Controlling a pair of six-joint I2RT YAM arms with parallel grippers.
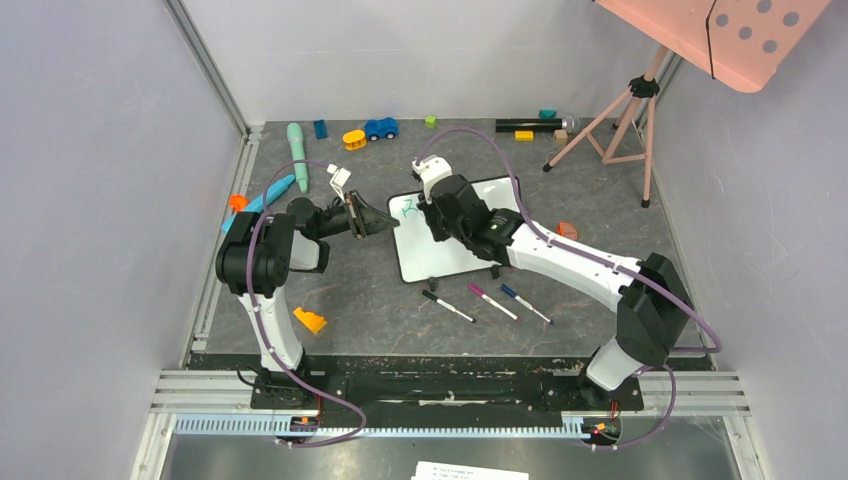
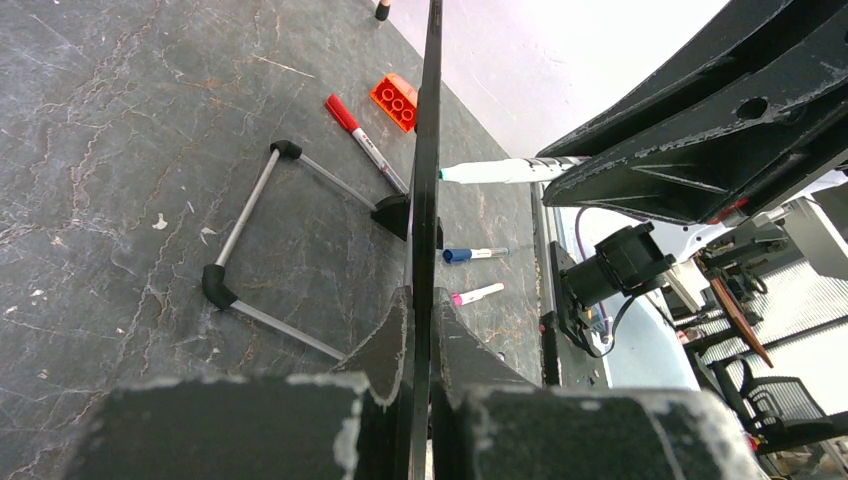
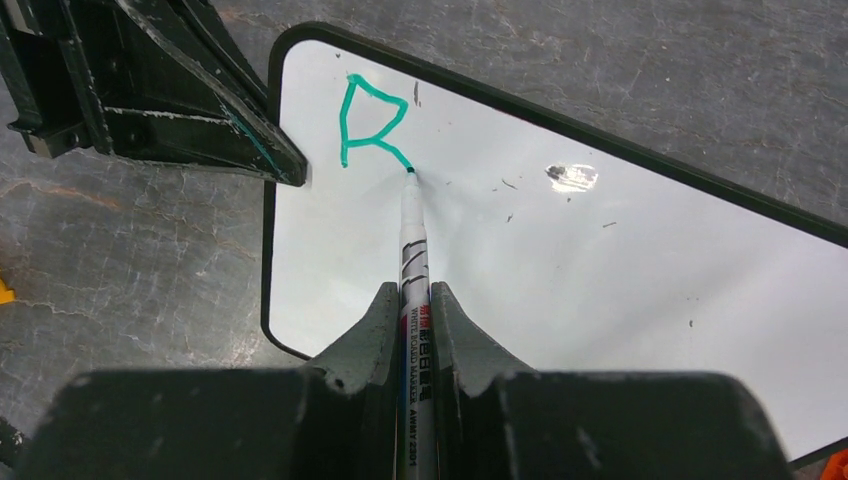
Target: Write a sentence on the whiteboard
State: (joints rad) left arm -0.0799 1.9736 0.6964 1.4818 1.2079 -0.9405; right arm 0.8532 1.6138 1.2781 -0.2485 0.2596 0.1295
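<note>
Between the right fingers a marker is gripped tight, and its tip is pressed on the whiteboard at the foot of one teal letter. Between the left fingers the board's edge is pinched.

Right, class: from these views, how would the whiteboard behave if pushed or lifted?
Probably stiff: the whiteboard keeps a straight edge where the left gripper pinches it. Likely light, being so thin. Raised on little feet, it might slide or tilt under the marker, hence that steadying grip.
</note>
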